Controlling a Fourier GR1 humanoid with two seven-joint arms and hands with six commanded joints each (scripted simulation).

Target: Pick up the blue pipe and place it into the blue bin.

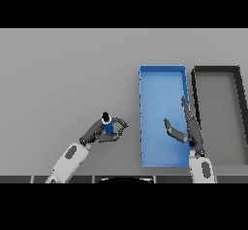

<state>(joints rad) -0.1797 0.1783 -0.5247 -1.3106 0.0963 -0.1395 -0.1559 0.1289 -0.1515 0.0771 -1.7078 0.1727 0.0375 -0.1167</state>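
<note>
Left hand (pixel 104 131) grips the blue pipe (pixel 108 125) at lower centre; right hand (pixel 186 127), fingers spread, sits over the blue bin (pixel 162 81).

Pipes: one blue pipe (pixel 108 125) is counted | Bins: two are counted, one blue bin (pixel 162 73) and one black bin (pixel 216 70) | Robot hands: two are seen, left robot hand (pixel 104 132), right robot hand (pixel 186 129) | Desks: one desk (pixel 68 73)

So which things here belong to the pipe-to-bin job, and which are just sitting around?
Part of the job:
- small blue pipe with a dark cap, held in the left hand
- blue rectangular bin

Just there:
- dark grey rectangular bin, right of the blue one
- right hand, open over the blue bin
</note>
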